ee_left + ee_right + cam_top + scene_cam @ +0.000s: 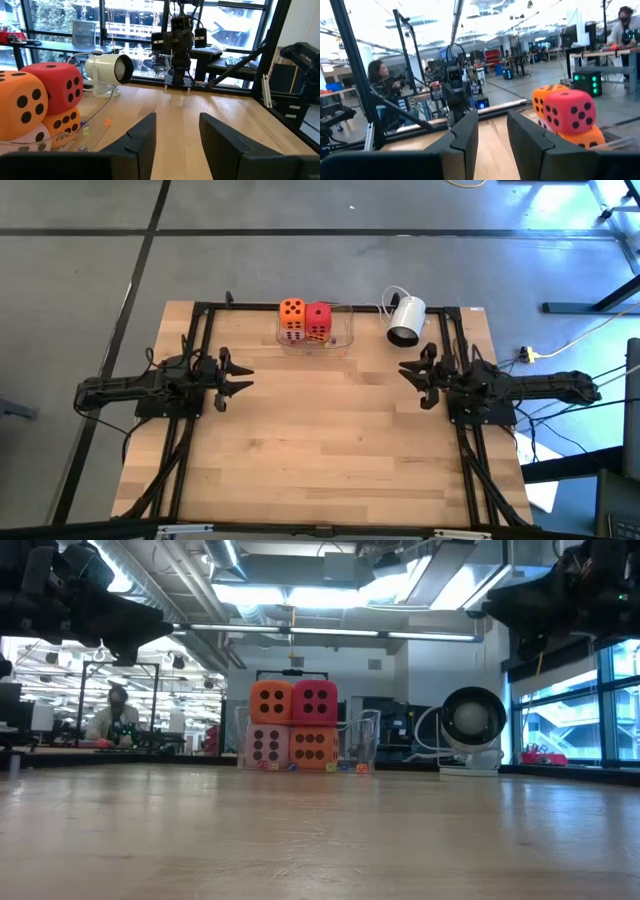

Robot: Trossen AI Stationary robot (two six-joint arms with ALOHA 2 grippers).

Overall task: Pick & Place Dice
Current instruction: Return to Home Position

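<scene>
Wood-topped table (320,450), viewed from above: the four dice sit in a clear plastic bin (346,330) at the upper centre of the frame, against the far edge. In the low view they are stacked two high. A pale pink foam cube (266,746) and an orange foam cube (313,747) form the lower tier, with a second orange cube (271,702) and a red cube (314,703) on top. Small coloured dice (345,768) lie on the bin floor beside them.

The left gripper (244,378) is at mid-left and the right gripper (410,382) at mid-right. Both are well apart from the bin, fingers spread, holding nothing.

Risks noted:
- The upper tier stands clear of the bin wall, so nothing restrains it. A knock to the table or frame could tip either cube out.
- A white cylindrical device (405,320) stands just beside the bin, with a looped cable behind it. A wide sweep of the right arm could push it into the bin.
- Judged exposure is low, as neither arm is near the stack.
</scene>
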